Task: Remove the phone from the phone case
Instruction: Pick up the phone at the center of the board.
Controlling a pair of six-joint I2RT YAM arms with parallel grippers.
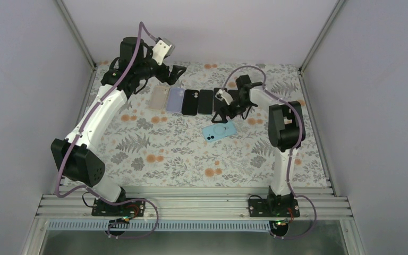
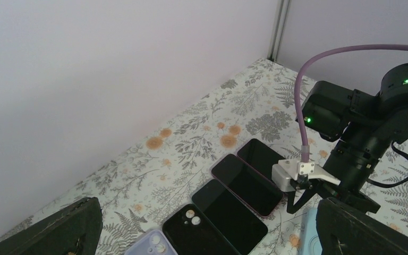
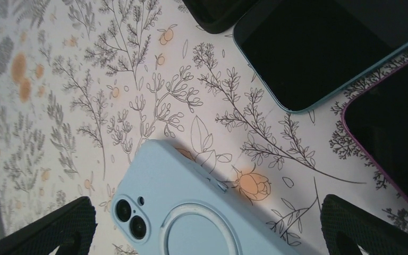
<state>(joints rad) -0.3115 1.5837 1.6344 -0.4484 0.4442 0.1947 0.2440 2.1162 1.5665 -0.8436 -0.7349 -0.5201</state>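
A light blue cased phone (image 1: 219,130) lies face down on the floral table, its camera lenses and ring showing in the right wrist view (image 3: 202,212). My right gripper (image 1: 229,112) hovers just behind and above it, open and empty (image 3: 207,234), with the case's upper end between the fingers. My left gripper (image 1: 177,75) is open and empty at the back left, above the row of phones (image 2: 207,239). The blue case's edge shows in the left wrist view (image 2: 311,239).
A row lies along the back: a beige case (image 1: 158,98), a lavender case (image 1: 175,99), a black case (image 1: 190,102), a dark phone (image 1: 205,101) and a pink-edged phone (image 2: 247,183). Walls enclose the table on three sides.
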